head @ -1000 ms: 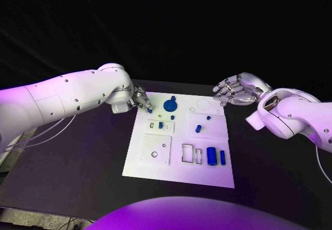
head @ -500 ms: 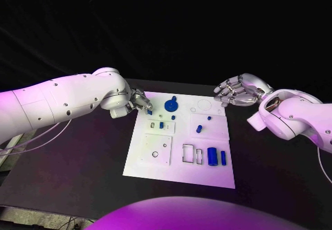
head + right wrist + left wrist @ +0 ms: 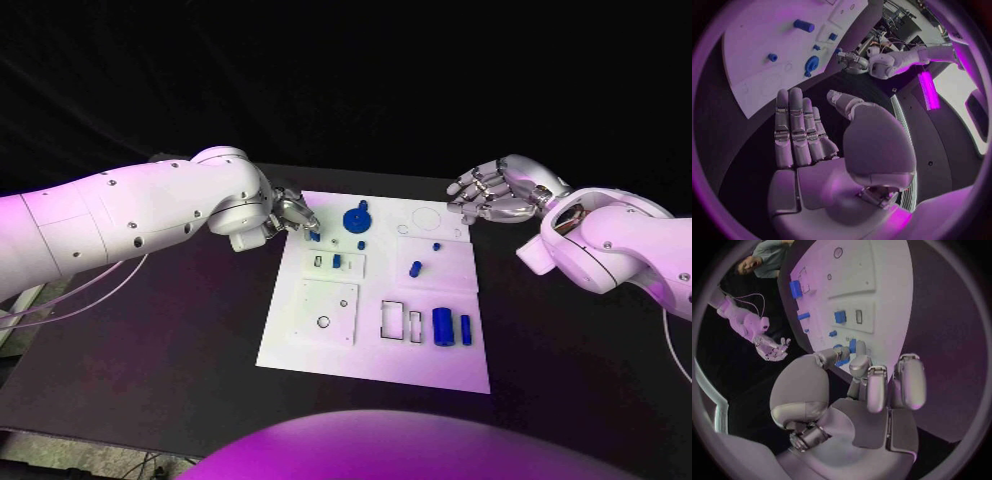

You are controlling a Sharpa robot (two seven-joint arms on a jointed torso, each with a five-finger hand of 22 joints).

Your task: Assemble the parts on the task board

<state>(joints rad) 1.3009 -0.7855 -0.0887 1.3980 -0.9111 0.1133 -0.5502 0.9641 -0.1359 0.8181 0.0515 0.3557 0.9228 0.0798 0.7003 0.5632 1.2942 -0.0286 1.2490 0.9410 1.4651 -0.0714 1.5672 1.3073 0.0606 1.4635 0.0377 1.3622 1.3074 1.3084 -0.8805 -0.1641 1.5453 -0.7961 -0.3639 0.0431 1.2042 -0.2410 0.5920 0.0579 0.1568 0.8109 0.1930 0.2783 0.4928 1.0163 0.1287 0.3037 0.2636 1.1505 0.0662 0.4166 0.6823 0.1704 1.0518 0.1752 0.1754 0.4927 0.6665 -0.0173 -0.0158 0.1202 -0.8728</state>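
The white task board [image 3: 433,360] lies mid-table. My left hand [image 3: 293,213] hovers at its far left corner, and thumb and a finger pinch a small blue part [image 3: 315,236] [image 3: 842,361] just above the board [image 3: 886,290]. My right hand [image 3: 498,192] [image 3: 801,132] floats off the board's far right corner, fingers loosely curled and close together, holding nothing. On the board are a round blue disc [image 3: 355,218] [image 3: 811,63], small blue pegs [image 3: 335,261] [image 3: 414,268] and two larger blue blocks [image 3: 441,326] at the near right.
The board carries a raised square plate [image 3: 326,311] with a hole and open rectangular slots [image 3: 391,320]. Black table [image 3: 159,350] surrounds it on all sides. The left arm [image 3: 130,215] spans the table's far left.
The left hand with the blue part has barely moved, only rising slightly. The right hand has barely moved.
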